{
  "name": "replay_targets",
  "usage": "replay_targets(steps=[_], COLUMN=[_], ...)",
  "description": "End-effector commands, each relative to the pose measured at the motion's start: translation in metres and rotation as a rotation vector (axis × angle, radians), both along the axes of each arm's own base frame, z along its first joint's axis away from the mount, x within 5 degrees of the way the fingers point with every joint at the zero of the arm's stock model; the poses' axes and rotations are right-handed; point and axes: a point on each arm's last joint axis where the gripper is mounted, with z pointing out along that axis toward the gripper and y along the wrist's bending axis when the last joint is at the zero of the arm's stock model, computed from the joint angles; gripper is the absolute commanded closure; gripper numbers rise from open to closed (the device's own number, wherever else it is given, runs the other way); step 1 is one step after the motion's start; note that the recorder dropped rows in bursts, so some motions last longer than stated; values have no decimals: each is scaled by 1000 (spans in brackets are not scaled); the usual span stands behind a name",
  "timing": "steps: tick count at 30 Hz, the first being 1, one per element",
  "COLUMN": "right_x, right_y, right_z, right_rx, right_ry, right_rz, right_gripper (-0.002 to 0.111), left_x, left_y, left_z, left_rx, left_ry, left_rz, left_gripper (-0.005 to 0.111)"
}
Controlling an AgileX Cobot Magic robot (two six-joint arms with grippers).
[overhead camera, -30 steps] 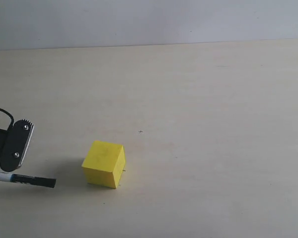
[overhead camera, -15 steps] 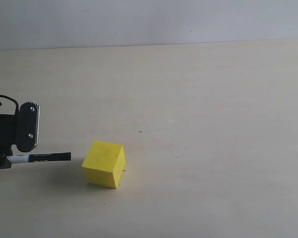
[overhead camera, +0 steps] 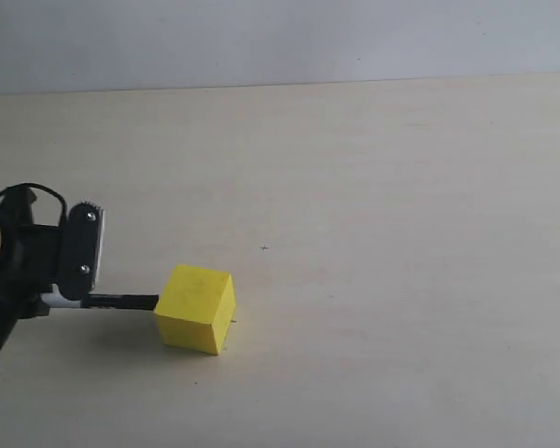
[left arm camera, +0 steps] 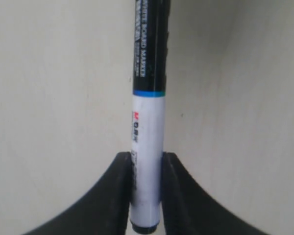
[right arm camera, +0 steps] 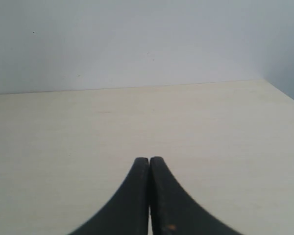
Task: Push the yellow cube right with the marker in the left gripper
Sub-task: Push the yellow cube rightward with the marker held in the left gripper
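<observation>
- Pale wooden table (overhead camera: 383,177) was seen under a plain grey-white wall (overhead camera: 261,37).
- Yellow cube (overhead camera: 196,308) was placed on the table, left of centre in the exterior view, resting flat with 1 corner edge turned toward the camera.
- A small dark mark (overhead camera: 264,247) was noted on the table, up and right of the cube, apart from it.
- Left gripper (overhead camera: 73,280) was positioned just left of the cube, low over the table.
- Marker (left arm camera: 148,127) was clamped between the 2 jaws by the white barrel end, with the black cap pointed away from the gripper.
- In the exterior view the marker was held roughly level, cap end brought up to the cube's left face. Contact looked likely but could not be confirmed.
- Right gripper (right arm camera: 149,162) was seen only in its own wrist view, jaws pressed together with nothing between them, over bare table.
</observation>
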Motion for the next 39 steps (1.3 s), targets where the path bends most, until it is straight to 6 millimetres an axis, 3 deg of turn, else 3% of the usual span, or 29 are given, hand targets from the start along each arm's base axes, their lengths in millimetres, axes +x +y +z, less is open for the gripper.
replay_targets(steps=[1, 12, 17, 24, 33, 39], right_x=[0, 0, 0, 0, 0, 0], right_y=[0, 0, 0, 0, 0, 0], right_z=[-1, -1, -1, -1, -1, -1], right_rx=[-3, -3, -3, -3, -3, -3], right_ry=[-5, -5, -5, -5, -5, -5], right_rz=[-5, -5, -5, -5, -5, -5], right_gripper=[108, 108, 108, 108, 108, 108], left_x=[-9, -5, 2, 7, 3, -3], left_y=[-35, -20, -32, -69, -50, -70], left_z=[3, 11, 6, 3, 1, 2], left_rx=[-70, 45, -49, -112, 21, -55], left_ry=[-32, 48, 7, 11, 108, 76], left_rz=[-102, 1, 6, -42, 2, -40], left_gripper=[107, 107, 107, 107, 107, 107])
